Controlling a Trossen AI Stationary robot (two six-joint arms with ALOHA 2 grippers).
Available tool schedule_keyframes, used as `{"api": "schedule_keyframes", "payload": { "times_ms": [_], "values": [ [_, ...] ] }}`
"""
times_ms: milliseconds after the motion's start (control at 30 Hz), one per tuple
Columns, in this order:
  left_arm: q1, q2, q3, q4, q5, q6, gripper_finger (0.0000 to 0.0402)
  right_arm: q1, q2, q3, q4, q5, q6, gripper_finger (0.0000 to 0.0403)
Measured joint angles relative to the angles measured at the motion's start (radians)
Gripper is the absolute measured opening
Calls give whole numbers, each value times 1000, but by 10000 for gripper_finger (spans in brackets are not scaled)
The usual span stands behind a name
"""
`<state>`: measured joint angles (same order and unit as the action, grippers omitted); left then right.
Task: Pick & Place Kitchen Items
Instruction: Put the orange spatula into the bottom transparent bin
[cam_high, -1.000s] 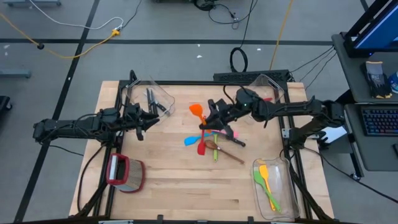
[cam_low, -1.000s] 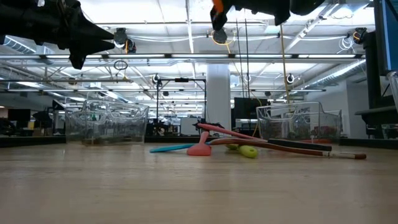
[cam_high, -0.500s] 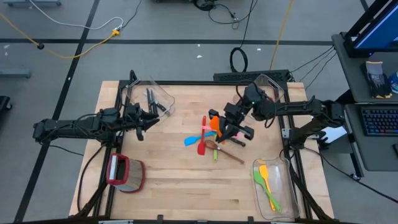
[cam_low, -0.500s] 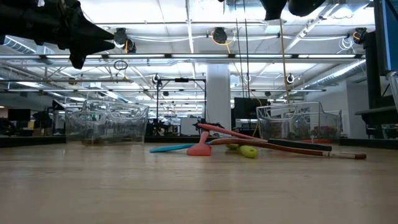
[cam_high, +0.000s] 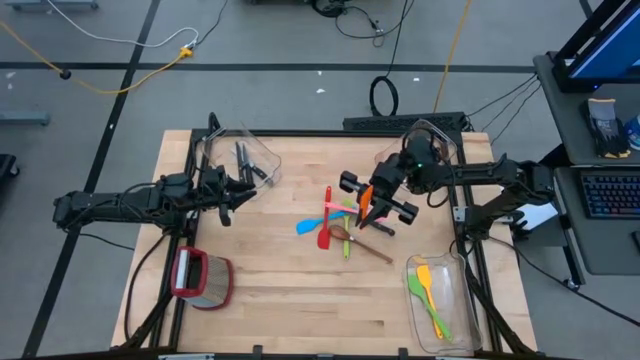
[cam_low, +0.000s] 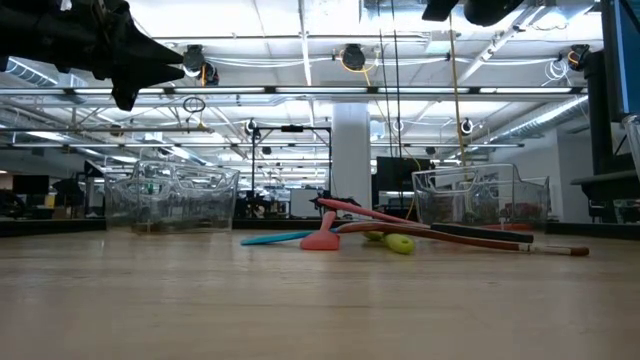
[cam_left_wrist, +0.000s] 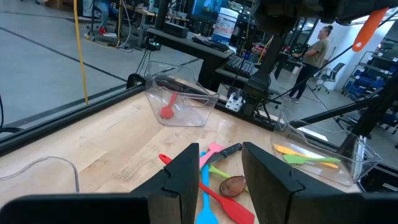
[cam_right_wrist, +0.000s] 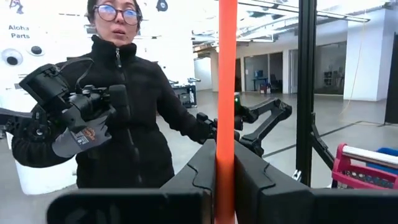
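- Wooden counter (cam_high: 280, 290) carries a utensil pile (cam_high: 340, 228).
- Right gripper (cam_high: 368, 203), above the pile, pinches an orange spatula (cam_right_wrist: 226, 93) in its jaws.
- Left gripper (cam_high: 243, 186) hovers, jaws parted, empty.

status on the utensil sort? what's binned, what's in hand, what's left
Binned: black-handled knives in the far-left bin, yellow and green utensils in the near-right bin. In hand: right gripper is shut on an orange utensil, held above the table. Left: the pile mid-table. Left gripper hangs empty, fingers apart.

Wooden table (cam_high: 280, 290) carries clear bins (cam_high: 240, 158), a utensil pile (cam_high: 335, 228), perhaps a red-rimmed container (cam_high: 200, 278).
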<state>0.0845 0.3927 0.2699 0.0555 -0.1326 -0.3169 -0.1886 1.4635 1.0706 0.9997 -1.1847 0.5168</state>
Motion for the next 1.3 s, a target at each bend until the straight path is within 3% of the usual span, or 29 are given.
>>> {"api": "schedule_keyframes", "payload": {
  "times_ms": [233,467,900,1100,1300],
  "values": [
    [0,0,0,0,0,2,124,1,0,0,-54,25,-29,16],
    [0,0,0,-1,0,-2,124,0,0,0,-221,56,-415,16],
    [0,0,0,-2,0,-10,124,1,0,0,-447,52,-689,16],
    [0,0,0,-2,0,-13,124,1,0,0,-616,246,-894,16],
    [0,0,0,-2,-1,-35,124,17,0,0,-737,561,-1123,16]
  ]
}}
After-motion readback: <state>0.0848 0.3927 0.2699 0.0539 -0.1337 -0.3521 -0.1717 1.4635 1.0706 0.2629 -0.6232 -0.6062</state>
